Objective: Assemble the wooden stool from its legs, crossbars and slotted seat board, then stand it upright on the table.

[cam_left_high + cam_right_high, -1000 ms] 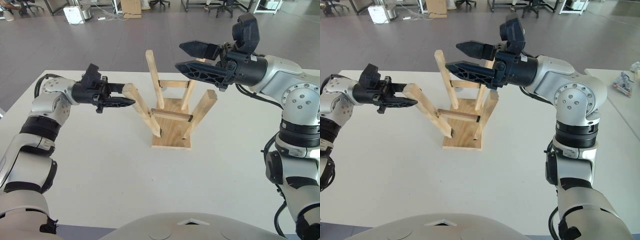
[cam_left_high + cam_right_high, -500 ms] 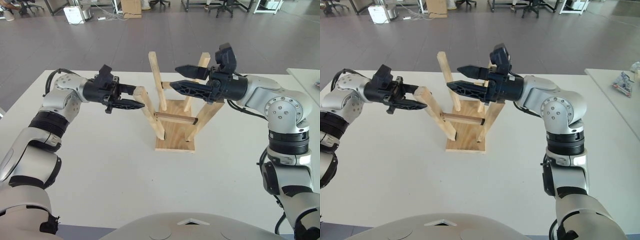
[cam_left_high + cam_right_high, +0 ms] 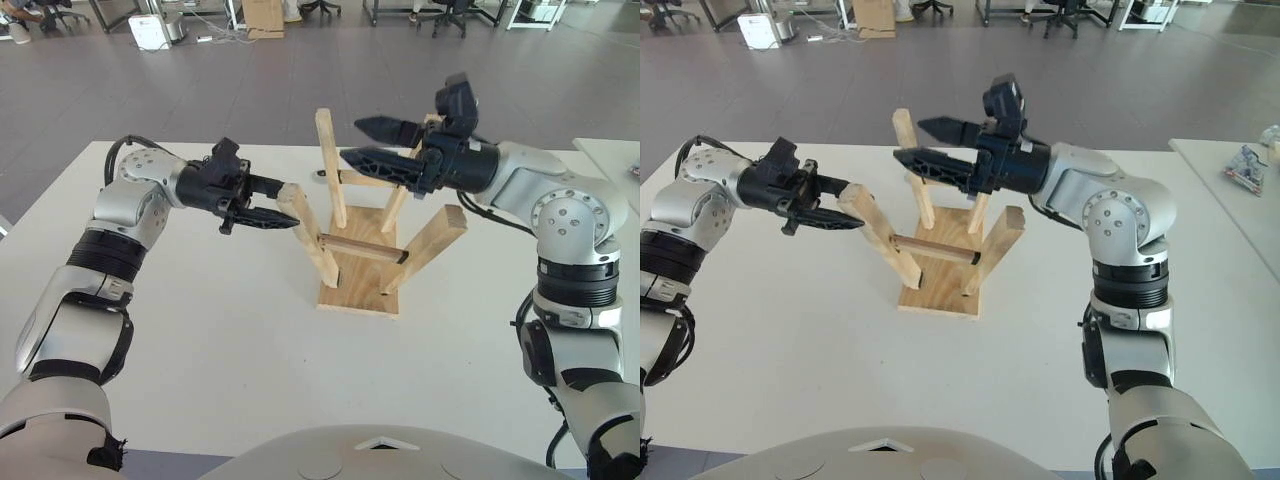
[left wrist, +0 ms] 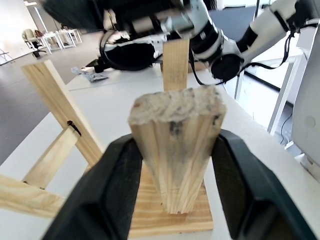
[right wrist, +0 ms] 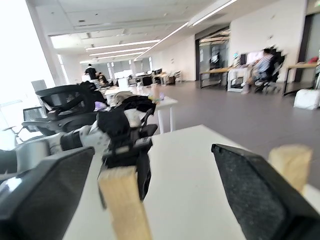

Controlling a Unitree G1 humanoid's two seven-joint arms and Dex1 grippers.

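Note:
The wooden stool lies upside down on the white table, its seat board point(image 3: 358, 291) flat and its legs pointing up. A crossbar point(image 3: 358, 247) joins the two front legs. My left gripper point(image 3: 290, 205) is shut on the top end of the front left leg point(image 4: 175, 145), coming in from the left. My right gripper point(image 3: 350, 140) hangs open above the stool's back, its fingertips close to the tall back left leg point(image 3: 332, 170). In the right wrist view its two dark fingers point(image 5: 250, 195) stand wide apart, with nothing held.
The white table point(image 3: 200, 330) has bare room on all sides of the stool. Another table's corner point(image 3: 610, 150) shows at the far right. Beyond the table's far edge lies open floor with chairs and desks.
My left gripper has pushed rightward with the leg's top in it, and the stool's legs and seat board have shifted right. My right gripper dropped toward the back legs, then drew up slightly.

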